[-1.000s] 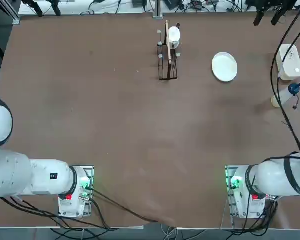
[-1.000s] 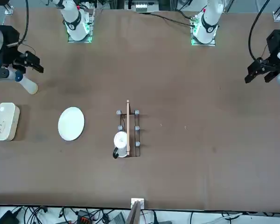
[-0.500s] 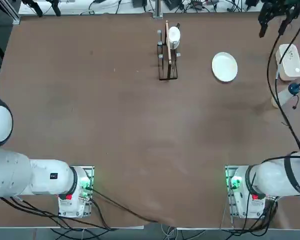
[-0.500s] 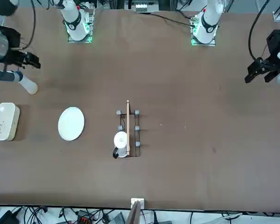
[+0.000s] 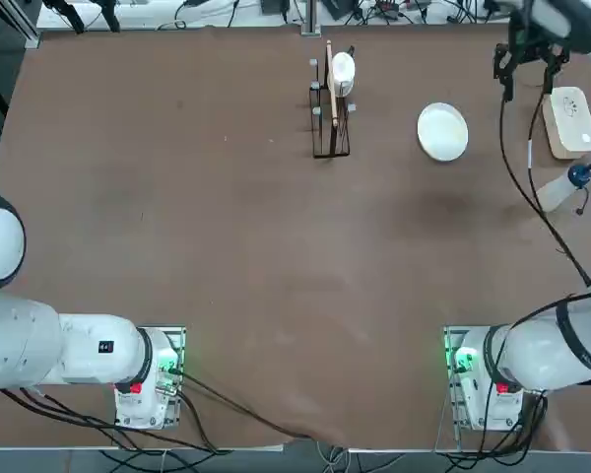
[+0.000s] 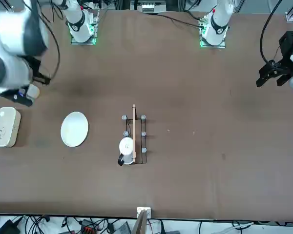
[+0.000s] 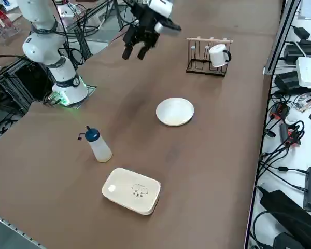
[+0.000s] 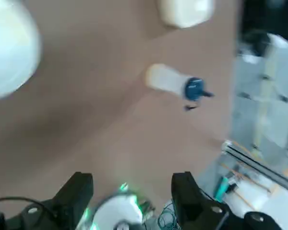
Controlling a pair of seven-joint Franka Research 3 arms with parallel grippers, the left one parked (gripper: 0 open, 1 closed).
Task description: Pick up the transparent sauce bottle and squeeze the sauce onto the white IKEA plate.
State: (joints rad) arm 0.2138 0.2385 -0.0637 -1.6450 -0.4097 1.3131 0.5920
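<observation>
The transparent sauce bottle (image 7: 99,146) with its blue cap stands upright near the table's right edge, beside a white rounded-rectangle dish (image 7: 131,190). It also shows in the top view, bottle (image 5: 559,186), and from the wrist, bottle (image 8: 174,83); in the front view the arm largely hides the bottle (image 6: 33,91). The white IKEA plate (image 5: 442,131) lies bare further in, plate (image 7: 174,111), plate (image 6: 74,129). My right gripper (image 7: 135,51) hangs open and empty high above the table, apart from bottle and plate; gripper (image 5: 525,69), gripper (image 8: 132,191).
A dark wire rack (image 5: 330,108) holding a white mug (image 7: 218,55) stands at the far middle of the table. Cables trail from my right arm over the right edge. My right arm's base (image 5: 478,379) sits at the near right.
My right arm has come down a little and shifted slightly, still high above the table. The bottle stands where it was.
</observation>
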